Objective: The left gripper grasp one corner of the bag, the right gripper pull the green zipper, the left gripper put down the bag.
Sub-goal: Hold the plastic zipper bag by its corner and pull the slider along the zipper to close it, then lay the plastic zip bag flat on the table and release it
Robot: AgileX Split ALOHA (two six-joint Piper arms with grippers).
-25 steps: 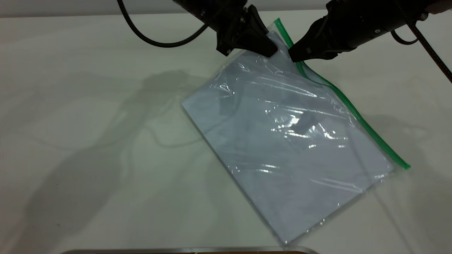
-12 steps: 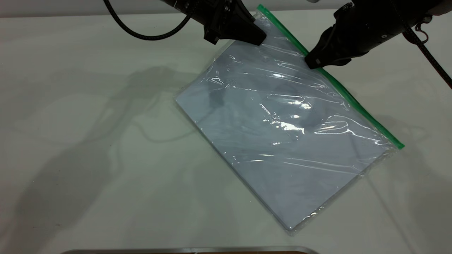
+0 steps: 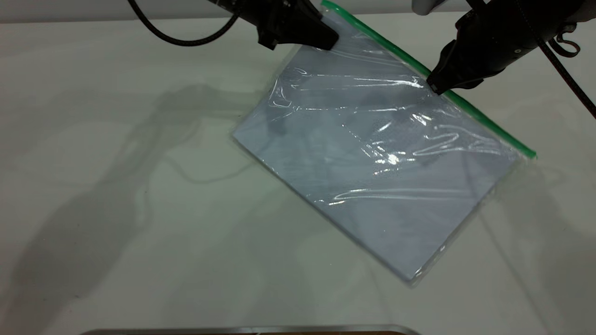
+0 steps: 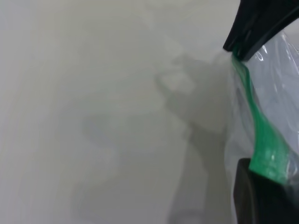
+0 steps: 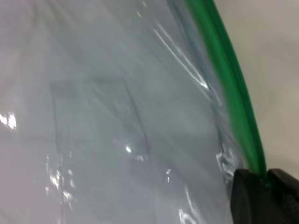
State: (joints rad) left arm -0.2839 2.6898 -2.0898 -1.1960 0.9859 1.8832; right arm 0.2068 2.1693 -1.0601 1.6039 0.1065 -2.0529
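Since a second ago the right gripper [image 3: 433, 86] has slid down the zipper [image 3: 484, 118] toward the right of the exterior frame, and the left gripper [image 3: 328, 43] has carried the corner [image 3: 333, 9] up and left, so the green strip now runs straighter and tauter. At top centre, the left gripper's jaws are closed on the bag [image 3: 372, 153] just below that corner; its wrist view shows the green strip [image 4: 261, 135] ending beside the jaws. At upper right, the right gripper's jaws are nearly shut around the zipper, the green strip [image 5: 229, 79] running into the narrow gap between them. From those two holds the bag slopes down, its lower part on the worktop [image 3: 116, 209] at centre right.
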